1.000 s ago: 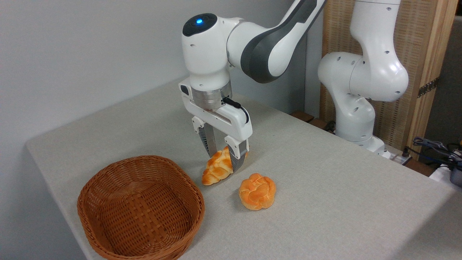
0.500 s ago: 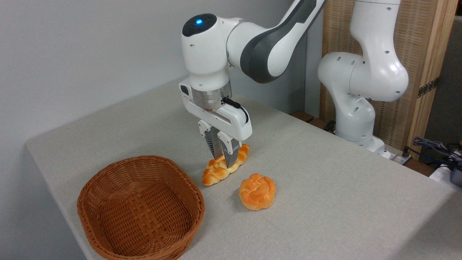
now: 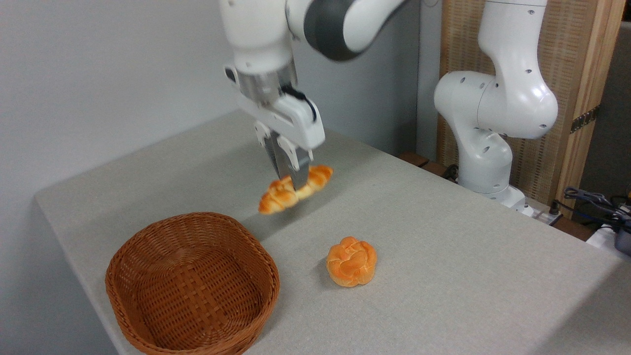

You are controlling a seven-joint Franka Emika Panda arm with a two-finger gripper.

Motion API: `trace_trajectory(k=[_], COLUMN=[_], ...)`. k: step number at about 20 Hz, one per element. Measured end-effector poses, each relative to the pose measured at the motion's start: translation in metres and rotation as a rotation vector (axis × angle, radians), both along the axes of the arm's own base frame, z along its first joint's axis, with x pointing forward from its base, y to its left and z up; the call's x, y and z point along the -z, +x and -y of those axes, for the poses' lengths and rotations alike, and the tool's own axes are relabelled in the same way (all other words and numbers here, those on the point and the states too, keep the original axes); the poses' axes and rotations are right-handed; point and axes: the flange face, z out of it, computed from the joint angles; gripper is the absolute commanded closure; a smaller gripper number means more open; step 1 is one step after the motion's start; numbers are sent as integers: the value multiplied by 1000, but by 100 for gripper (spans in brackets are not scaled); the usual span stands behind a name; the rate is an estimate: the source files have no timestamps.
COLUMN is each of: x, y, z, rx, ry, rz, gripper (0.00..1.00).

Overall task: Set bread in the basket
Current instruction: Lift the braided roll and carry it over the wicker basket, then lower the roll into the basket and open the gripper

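My gripper [image 3: 292,178] pinches the long, tapered braided bread [image 3: 295,189], golden-orange with paler seams, at its middle; my two ribbed grey fingers [image 3: 285,160] are drawn close together on it. The loaf hangs in the air above the grey, finely speckled cloth-like table [image 3: 443,246], its shadow on the surface below. Its long axis runs from lower left to upper right, left tip tilted down toward the shallow oval basket [image 3: 192,283] of reddish-brown woven wicker, which sits apart, checker-woven bottom bare. A small round knotted orange bun [image 3: 351,261] lies right of the basket.
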Motion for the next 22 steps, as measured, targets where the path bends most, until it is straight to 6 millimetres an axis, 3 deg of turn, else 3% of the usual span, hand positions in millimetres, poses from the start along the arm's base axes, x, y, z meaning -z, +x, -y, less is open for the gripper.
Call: trace_trajectory(k=[3, 6, 9, 12, 14, 17, 22], x=[-35, -50, -44, -25, -11, 6, 10], y=[19, 54, 88, 111, 122, 131, 135], z=[-7, -15, -21, -26, -26, -23, -22], rx=[16, 13, -22, -52, -61, -59, -66], ry=[-31, -62, -83, -102, -107, -112, -115], rz=[50, 144, 253, 304, 311, 289, 283], gripper=[66, 66, 66, 59, 42, 0, 0])
